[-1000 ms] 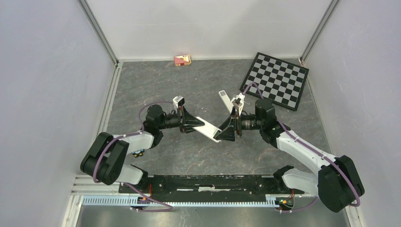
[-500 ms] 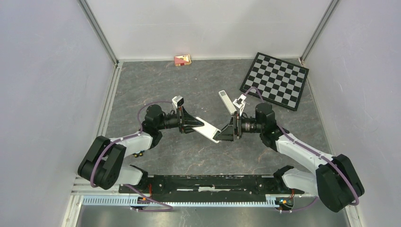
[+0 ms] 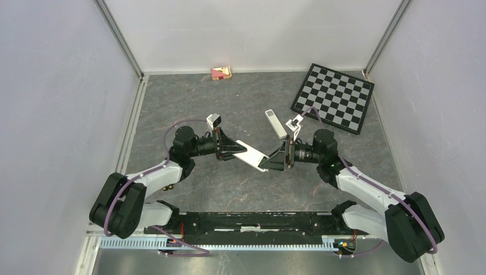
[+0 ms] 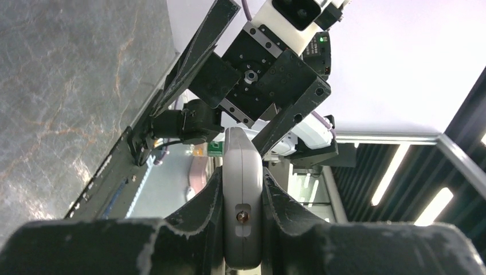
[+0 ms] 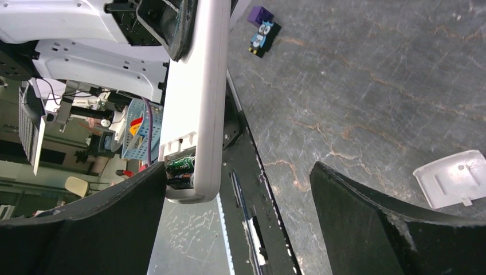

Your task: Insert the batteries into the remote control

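Above the grey marbled tabletop (image 3: 229, 97), left jaws pinch the slim white plastic remote control (image 3: 251, 154), open end turned to the right jaws for access; dark cylindrical batteries (image 5: 182, 170) sit inside; right jaws stand spread wide beside it

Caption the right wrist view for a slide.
Open right gripper beside the remote; batteries showing at its uncovered end, cover lying on table.

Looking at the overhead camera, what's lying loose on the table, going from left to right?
small toy → red box → white cover → checkerboard
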